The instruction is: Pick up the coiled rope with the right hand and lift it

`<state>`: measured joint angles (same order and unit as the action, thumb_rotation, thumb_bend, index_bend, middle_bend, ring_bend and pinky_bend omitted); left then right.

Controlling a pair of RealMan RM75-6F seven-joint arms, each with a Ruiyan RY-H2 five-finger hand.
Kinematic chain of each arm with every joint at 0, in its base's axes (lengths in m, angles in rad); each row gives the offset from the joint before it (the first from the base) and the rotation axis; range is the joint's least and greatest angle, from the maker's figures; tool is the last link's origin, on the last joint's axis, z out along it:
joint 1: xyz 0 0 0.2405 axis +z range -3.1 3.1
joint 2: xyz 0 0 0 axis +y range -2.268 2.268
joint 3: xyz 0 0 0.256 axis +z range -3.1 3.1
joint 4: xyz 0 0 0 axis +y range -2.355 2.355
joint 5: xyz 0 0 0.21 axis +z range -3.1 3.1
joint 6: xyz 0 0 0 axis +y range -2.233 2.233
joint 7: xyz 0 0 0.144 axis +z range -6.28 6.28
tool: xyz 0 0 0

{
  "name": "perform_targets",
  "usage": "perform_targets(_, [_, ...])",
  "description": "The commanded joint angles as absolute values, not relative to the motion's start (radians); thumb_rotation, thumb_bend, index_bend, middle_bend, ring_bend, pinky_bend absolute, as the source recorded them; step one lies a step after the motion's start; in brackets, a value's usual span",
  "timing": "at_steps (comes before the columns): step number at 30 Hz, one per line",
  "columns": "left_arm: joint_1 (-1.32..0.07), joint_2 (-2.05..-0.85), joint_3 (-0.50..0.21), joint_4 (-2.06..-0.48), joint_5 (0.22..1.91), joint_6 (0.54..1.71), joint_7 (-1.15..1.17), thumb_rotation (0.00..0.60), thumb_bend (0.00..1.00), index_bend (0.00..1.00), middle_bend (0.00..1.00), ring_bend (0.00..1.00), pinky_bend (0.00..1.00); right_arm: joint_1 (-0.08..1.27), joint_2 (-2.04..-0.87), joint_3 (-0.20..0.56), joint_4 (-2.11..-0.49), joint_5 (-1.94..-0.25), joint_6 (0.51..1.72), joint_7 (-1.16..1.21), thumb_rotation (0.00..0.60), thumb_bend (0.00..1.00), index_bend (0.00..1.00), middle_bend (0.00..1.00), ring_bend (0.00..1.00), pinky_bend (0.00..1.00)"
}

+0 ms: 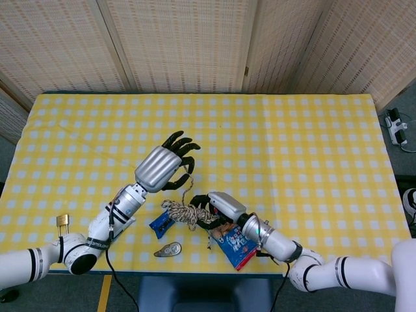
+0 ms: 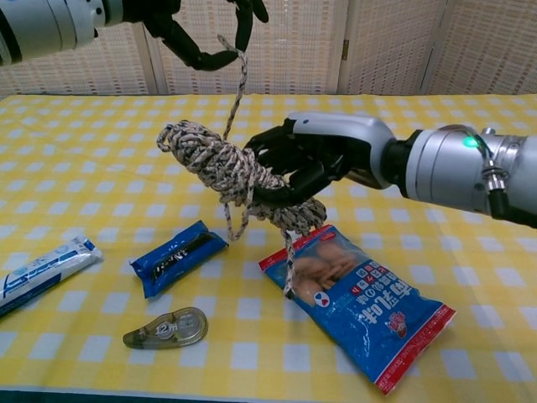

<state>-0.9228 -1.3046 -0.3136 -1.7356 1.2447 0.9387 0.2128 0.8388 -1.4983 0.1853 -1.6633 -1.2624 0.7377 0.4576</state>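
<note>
The right hand (image 2: 315, 159) is gripping the coiled rope (image 2: 226, 172), holding it in the air above the yellow checked table (image 2: 470, 243). The left hand (image 2: 201, 29) is pinching one loose strand above the coil. A second strand is dangling onto the snack bag (image 2: 369, 306).

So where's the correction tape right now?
In the chest view the correction tape lies at the table's near edge, lower left, just below the blue packet.

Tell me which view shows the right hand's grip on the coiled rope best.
The chest view: the right hand shows large and side-on, fingers wrapped around the coiled rope. The head view shows the same grip small, from above, the rope partly covered.
</note>
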Motion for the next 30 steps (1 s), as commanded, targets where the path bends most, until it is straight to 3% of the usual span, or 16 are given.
perform_targets(1, [-0.926, -1.309, -0.310, -1.751, 1.252, 0.944, 0.209, 0.600, 0.50, 0.60, 0.23, 0.14, 0.00, 0.849, -1.529, 0.207, -1.660, -1.205, 0.719, 0.451, 0.600, 0.52, 0.71, 0.67, 0.69, 0.64])
perform_targets(9, [-0.909, -1.283, -0.289, -1.825, 1.289, 0.956, 0.151, 0.600, 0.50, 0.60, 0.23, 0.14, 0.00, 0.830, -1.592, 0.261, -1.637, -1.097, 0.718, 0.532, 0.600, 0.52, 0.72, 0.68, 0.69, 0.64])
perform_targets(20, [-0.816, -1.223, -0.198, -1.918, 1.450, 1.036, 0.009, 0.600, 0.50, 0.60, 0.21, 0.13, 0.00, 0.739, -1.739, 0.347, -1.566, -1.058, 0.955, 0.566, 0.600, 0.53, 0.74, 0.69, 0.69, 0.65])
perform_targets(30, [-0.728, -1.196, -0.130, -1.893, 1.535, 1.130, -0.073, 0.600, 0.50, 0.60, 0.20, 0.13, 0.00, 0.684, -1.773, 0.405, -1.520, -1.125, 1.016, 0.718, 0.600, 0.53, 0.74, 0.69, 0.69, 0.65])
